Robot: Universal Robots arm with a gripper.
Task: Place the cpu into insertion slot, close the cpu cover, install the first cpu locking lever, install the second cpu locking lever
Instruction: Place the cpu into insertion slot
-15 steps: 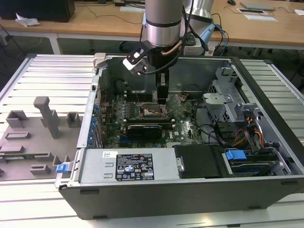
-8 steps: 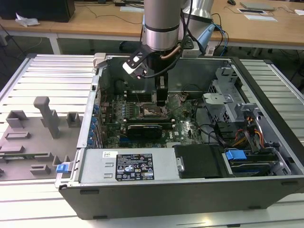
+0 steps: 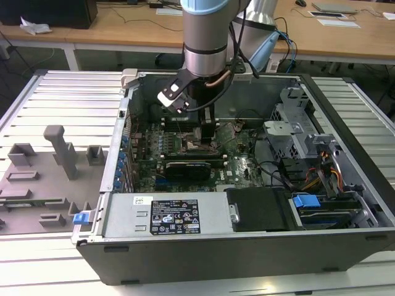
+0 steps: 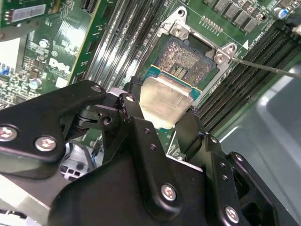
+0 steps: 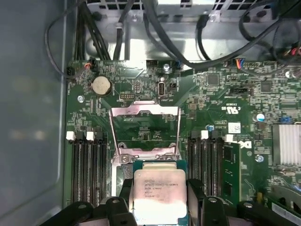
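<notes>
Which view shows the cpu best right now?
The first wrist view: the cpu faces it squarely, held in the gripper. The second wrist view shows it slanted, by the insertion slot. In the exterior view it's too small to make out.

cpu (image 5: 160, 200): 1, between the fingers (image 4: 193, 129) | fingers: 2 | insertion slot (image 4: 186, 59): 1 | cpu cover (image 5: 145, 112): 1 | coin battery (image 5: 100, 85): 1 | computer case (image 3: 247, 253): 1

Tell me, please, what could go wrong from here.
The black pincer holds the small square silver-grey chip by the edge of the square black-framed socket, whose pins lie bare; a skewed landing might bend them. The thin silver metal cover frame is open close by, so the chip could catch it.
</notes>
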